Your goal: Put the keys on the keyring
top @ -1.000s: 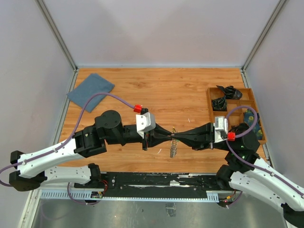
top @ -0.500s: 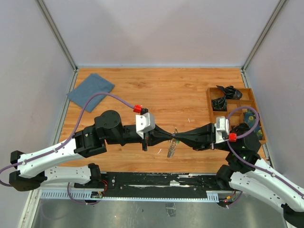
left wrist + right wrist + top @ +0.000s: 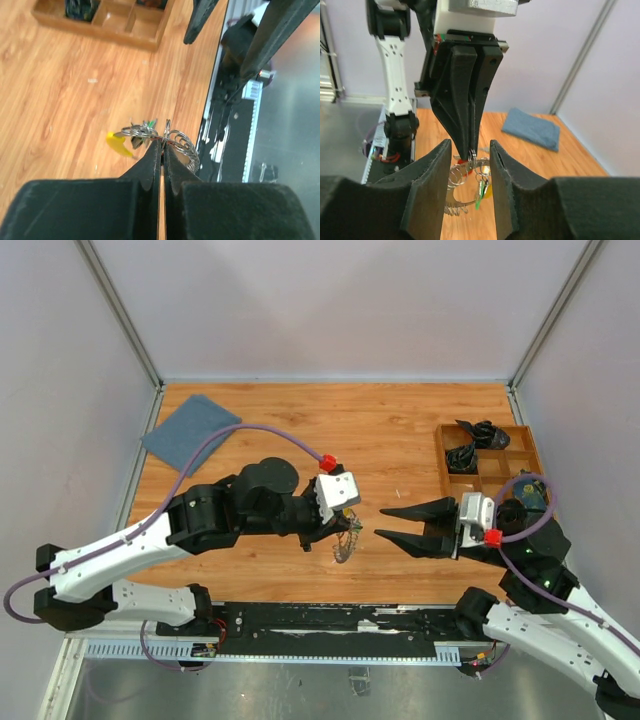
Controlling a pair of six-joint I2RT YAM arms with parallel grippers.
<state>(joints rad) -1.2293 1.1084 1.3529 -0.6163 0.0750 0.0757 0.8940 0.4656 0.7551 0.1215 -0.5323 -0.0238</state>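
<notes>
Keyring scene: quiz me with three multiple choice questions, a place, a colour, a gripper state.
1. Where is the blue cloth? A near right corner; B centre; C far left corner of the table.
2. Biggest tag on the keyring? A purple; B yellow; C pink.
3. The right gripper is: A open, clear of the keyring; B shut on the keyring; C shut on the cloth.
Answers: C, it lies at the far left edge; B, the yellow tag hangs beside the wire; A, its fingers stand apart, the left gripper alone pinches the ring.
</notes>
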